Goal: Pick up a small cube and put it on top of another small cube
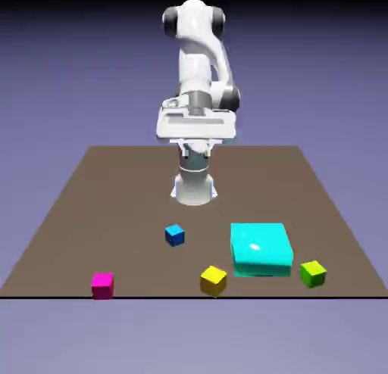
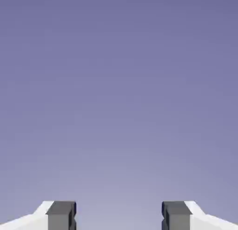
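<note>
one claw (image 1: 198,149), spread wide with nothing held between its tips, carried high above the bench (image 1: 136,206); one green cube (image 1: 313,274), the small one, set near the front edge at the exterior view's right, just beside a cyan block (image 1: 261,250); one yellow cube (image 1: 214,281), placed on the block's other side, near the front edge; one blue cube (image 1: 175,235), farther back, left of the block; one magenta cube (image 1: 103,286), at the front edge, exterior view's left
</note>
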### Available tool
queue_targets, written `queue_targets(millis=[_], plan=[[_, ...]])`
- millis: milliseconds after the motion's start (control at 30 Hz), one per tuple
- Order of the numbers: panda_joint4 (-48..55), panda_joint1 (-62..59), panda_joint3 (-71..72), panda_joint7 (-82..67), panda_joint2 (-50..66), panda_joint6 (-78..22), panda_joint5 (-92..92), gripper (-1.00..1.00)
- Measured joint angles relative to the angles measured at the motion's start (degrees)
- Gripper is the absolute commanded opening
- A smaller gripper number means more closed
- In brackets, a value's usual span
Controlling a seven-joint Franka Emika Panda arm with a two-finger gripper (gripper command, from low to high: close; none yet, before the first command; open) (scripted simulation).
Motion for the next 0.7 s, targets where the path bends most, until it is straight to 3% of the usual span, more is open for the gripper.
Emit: queue_targets(millis=[700], plan=[[32.8,29.5,-3.8,-42.0,43.6,-23.7,-8.2,0.0]])
